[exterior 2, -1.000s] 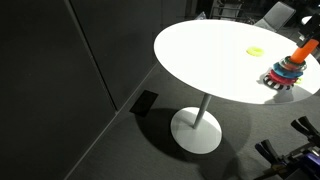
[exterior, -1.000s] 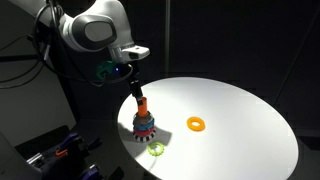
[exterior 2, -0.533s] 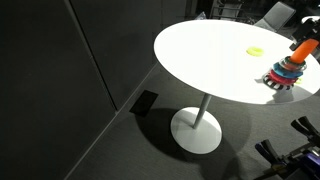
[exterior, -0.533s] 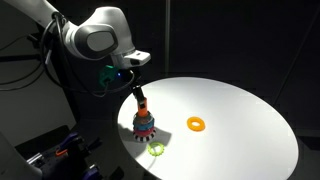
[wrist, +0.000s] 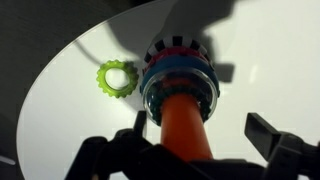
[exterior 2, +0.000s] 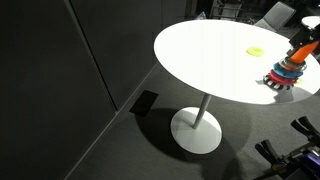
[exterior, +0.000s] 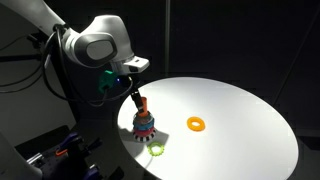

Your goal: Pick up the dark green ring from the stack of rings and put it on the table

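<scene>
Approach is the step in hand: the gripper hangs over the stack of rings, its fingers spread wide to either side of the upright orange peg and holding nothing. The stack stands close to the edge of the table nearest the arm. A yellow-green ring lies just beside it, closer to that edge, and an orange ring lies apart, toward the middle of the table top.

The dark green ring appears to be on the peg among the piled rings. In the wrist view the upper rings read blue to dark teal over red, and I cannot tell for sure which one is meant; both exterior views show the stack too small to settle it.

The next move likely calls for lowering the open fingers along the peg until they flank the topmost ring, closing on its rim, then lifting straight up so the ring clears the peg without tipping the stack
</scene>
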{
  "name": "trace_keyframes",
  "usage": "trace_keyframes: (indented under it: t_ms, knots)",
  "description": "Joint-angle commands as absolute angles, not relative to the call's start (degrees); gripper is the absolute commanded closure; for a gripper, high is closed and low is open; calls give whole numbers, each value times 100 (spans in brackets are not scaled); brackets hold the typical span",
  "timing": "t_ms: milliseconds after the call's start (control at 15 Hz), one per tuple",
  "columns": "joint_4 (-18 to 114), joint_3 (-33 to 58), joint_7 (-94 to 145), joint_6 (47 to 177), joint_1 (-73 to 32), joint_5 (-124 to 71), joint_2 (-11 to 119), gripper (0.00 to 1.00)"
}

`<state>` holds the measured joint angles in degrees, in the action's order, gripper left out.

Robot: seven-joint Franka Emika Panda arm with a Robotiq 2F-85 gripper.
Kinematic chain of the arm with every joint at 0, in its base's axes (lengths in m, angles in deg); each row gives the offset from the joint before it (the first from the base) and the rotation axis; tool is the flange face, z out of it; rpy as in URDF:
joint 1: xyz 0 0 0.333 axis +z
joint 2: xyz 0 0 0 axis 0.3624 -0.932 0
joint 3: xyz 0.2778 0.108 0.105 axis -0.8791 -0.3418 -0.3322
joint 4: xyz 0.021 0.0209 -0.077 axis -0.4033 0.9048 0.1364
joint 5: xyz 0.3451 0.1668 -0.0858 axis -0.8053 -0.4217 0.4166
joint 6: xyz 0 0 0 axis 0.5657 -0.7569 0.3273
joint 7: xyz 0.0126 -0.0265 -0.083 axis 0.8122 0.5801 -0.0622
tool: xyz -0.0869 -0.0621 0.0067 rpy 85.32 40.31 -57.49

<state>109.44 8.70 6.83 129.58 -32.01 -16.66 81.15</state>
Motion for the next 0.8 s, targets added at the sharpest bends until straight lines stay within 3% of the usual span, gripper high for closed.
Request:
trace_keyframes:
  t_ms: [0,733]
  knots:
    - [11053,882,498,13157,-3281,-1519,8087,0]
    - [11075,867,-74,13534,-3493,-1019,7845,0]
